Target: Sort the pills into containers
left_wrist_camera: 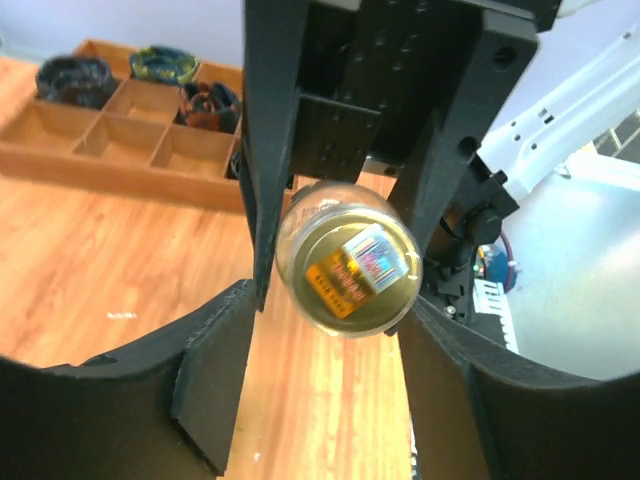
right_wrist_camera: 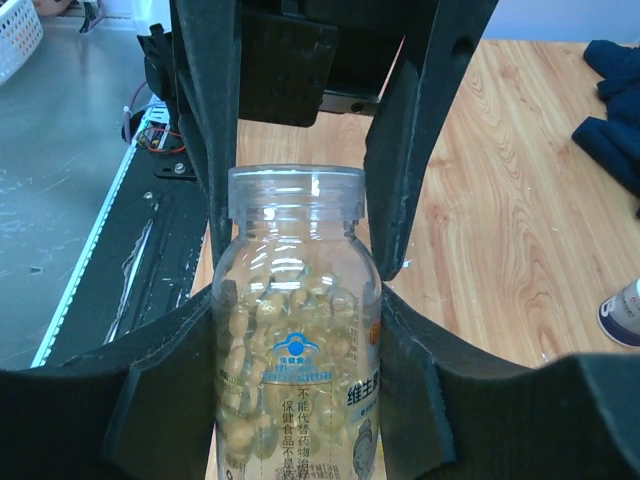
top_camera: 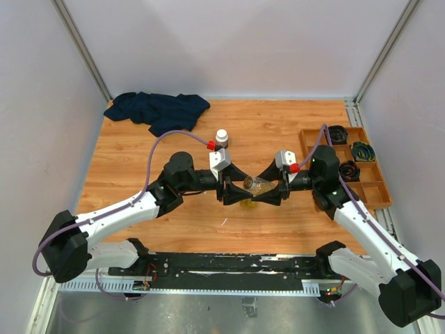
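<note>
A clear amber-tinted vial (top_camera: pixel 258 184) full of yellow pills is held level above the table's middle, between my two grippers. My right gripper (top_camera: pixel 272 188) is shut on its body (right_wrist_camera: pixel 298 350). My left gripper (top_camera: pixel 236 190) faces it, and its fingers (right_wrist_camera: pixel 222 150) are open on both sides of the vial's neck. The left wrist view shows the vial end-on (left_wrist_camera: pixel 348 262). A flat yellowish thing (top_camera: pixel 247 203), perhaps the yellow case, lies on the table under the grippers, mostly hidden.
A white-capped bottle (top_camera: pixel 221 137) stands just behind the left gripper. A dark blue cloth (top_camera: pixel 158 110) lies at the back left. A brown wooden compartment tray (top_camera: pixel 379 188) holding dark coiled items is at the right edge.
</note>
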You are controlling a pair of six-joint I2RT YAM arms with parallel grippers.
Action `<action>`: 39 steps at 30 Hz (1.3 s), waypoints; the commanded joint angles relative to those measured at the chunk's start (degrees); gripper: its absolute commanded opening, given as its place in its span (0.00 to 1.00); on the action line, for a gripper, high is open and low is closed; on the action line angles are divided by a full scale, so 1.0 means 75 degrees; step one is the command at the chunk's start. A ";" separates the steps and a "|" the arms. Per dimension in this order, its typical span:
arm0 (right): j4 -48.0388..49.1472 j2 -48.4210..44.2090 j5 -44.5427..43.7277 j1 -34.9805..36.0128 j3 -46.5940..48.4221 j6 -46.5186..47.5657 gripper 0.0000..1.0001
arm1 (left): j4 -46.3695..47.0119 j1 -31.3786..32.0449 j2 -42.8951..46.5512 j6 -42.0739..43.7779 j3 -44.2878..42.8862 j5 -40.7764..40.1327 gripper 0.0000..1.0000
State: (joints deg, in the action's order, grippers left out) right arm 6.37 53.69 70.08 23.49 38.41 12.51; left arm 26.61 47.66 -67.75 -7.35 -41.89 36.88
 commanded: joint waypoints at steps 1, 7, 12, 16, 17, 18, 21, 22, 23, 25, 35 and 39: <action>0.0494 -0.0139 0.0309 0.0055 0.0216 0.0141 0.01 | -0.0504 0.0056 0.0119 -0.0402 0.0015 -0.0351 0.66; 0.0489 -0.0122 0.0300 0.0056 0.0216 0.0158 0.00 | -0.0578 0.0056 0.0490 -0.0434 0.0159 -0.0493 0.75; 0.0474 -0.0116 0.0252 0.0053 0.0207 0.0166 0.00 | -0.0633 0.0055 0.0959 -0.0274 0.0450 -0.0374 0.79; 0.0217 -0.0105 -0.0096 0.0056 0.0264 0.0375 0.01 | -0.0471 0.0056 0.1647 -0.0546 0.0875 -0.0591 0.88; 0.0136 -0.0104 -0.0264 0.0056 0.0284 0.0443 0.01 | -0.0423 0.0056 0.1858 -0.0791 0.0987 -0.0810 0.93; 0.0072 -0.0104 -0.0397 0.0056 0.0284 0.0512 0.00 | -0.0370 0.0056 0.2060 -0.1022 0.1080 -0.1082 0.96; 0.0065 -0.0115 -0.0796 0.0056 0.0278 0.0525 0.01 | -0.0285 0.0056 0.2508 -0.1993 0.1211 -0.2246 0.99; 0.0053 -0.0116 -0.0937 0.0056 0.0271 0.0513 0.01 | -0.0184 0.0056 0.2569 -0.2368 0.1222 -0.2461 0.99; 0.0044 -0.0116 -0.1060 0.0056 0.0274 0.0522 0.01 | -0.0009 0.0056 0.2594 -0.2949 0.1255 -0.2610 0.98; 0.0024 -0.0116 -0.1072 0.0059 0.0278 0.0541 0.01 | 0.0442 0.0056 0.2554 -0.3886 0.1325 -0.2879 0.95; 0.0014 -0.0114 -0.1014 0.0050 0.0279 0.0573 0.01 | 0.0211 0.0450 0.1672 -0.4539 0.0684 -0.4078 0.89; 0.0000 -0.0094 -0.0999 0.0056 0.0281 0.0583 0.01 | 0.0147 0.0636 0.1375 -0.4330 0.0446 -0.4202 0.86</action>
State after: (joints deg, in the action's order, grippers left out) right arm 5.87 53.45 62.67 23.49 38.72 15.75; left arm 27.14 51.11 -56.23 -40.38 -35.07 8.60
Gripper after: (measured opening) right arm 0.537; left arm 0.887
